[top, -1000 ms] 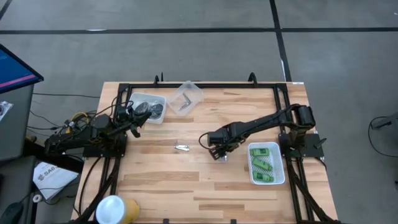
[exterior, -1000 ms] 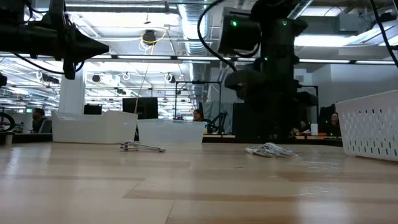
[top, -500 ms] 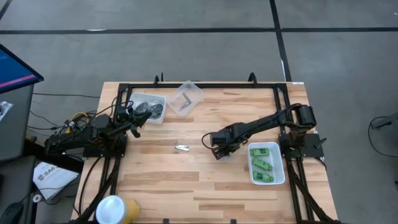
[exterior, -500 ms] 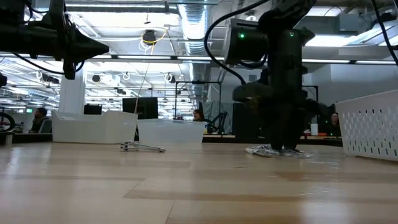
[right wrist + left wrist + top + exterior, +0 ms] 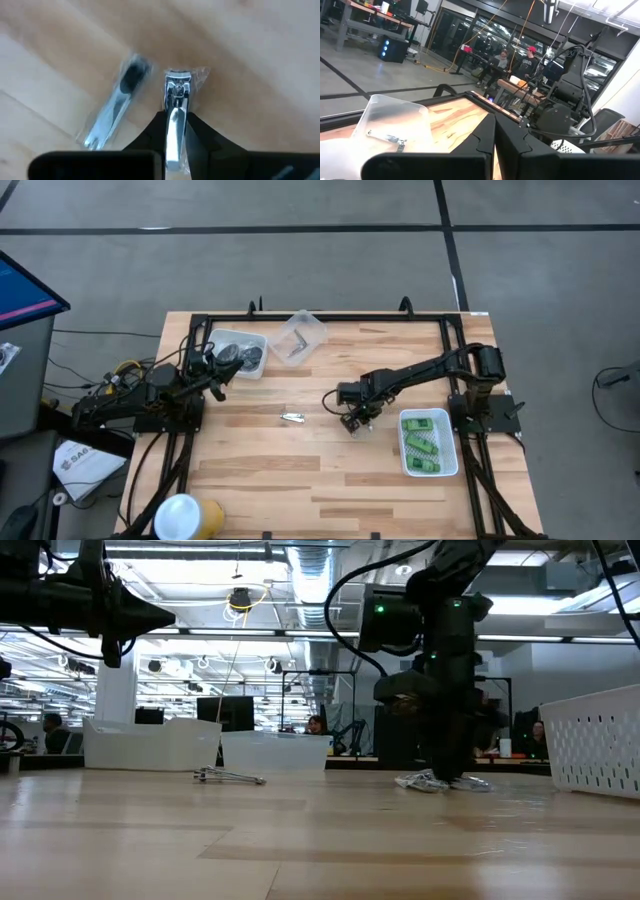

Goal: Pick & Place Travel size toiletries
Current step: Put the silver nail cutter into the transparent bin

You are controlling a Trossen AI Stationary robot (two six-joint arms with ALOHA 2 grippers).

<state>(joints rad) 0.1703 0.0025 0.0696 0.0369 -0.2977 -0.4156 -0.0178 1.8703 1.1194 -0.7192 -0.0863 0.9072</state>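
Observation:
My right gripper [image 5: 352, 421] points down at the table's middle right, shut on a silver nail clipper [image 5: 175, 92] in clear wrap. A second wrapped silver tool [image 5: 117, 107] lies flat beside it. Another silver tool [image 5: 293, 417] lies on the wood further left. Green bottles [image 5: 424, 442] lie in the white mesh basket [image 5: 449, 448]. Dark round jars [image 5: 243, 355] sit in a white tub [image 5: 228, 337]. A clear tub [image 5: 303, 326] holds a silver tool [image 5: 293, 350]. My left gripper [image 5: 495, 135] is shut and hangs raised at the left. My right gripper pinches the nail clipper's two long sides [image 5: 172, 117] between its two fingers [image 5: 150, 135]. The fingers come from above, pointing down, and the clipper's length runs out between them. The clipper lies on the table [image 5: 432, 781] in its clear wrap.
The mesh basket stands just right of my right gripper [image 5: 447, 778]. Both tubs sit at the table's far left. A black frame [image 5: 330, 318] runs along the table's edges. A white and yellow round thing [image 5: 187, 517] is at the near left corner. Bare wood [image 5: 300, 470] lies toward the near edge.
My right gripper has sunk straight down onto the wrapped tools, shifting slightly toward the far edge. Its fingers have closed on the nail clipper, which still lies on the table.

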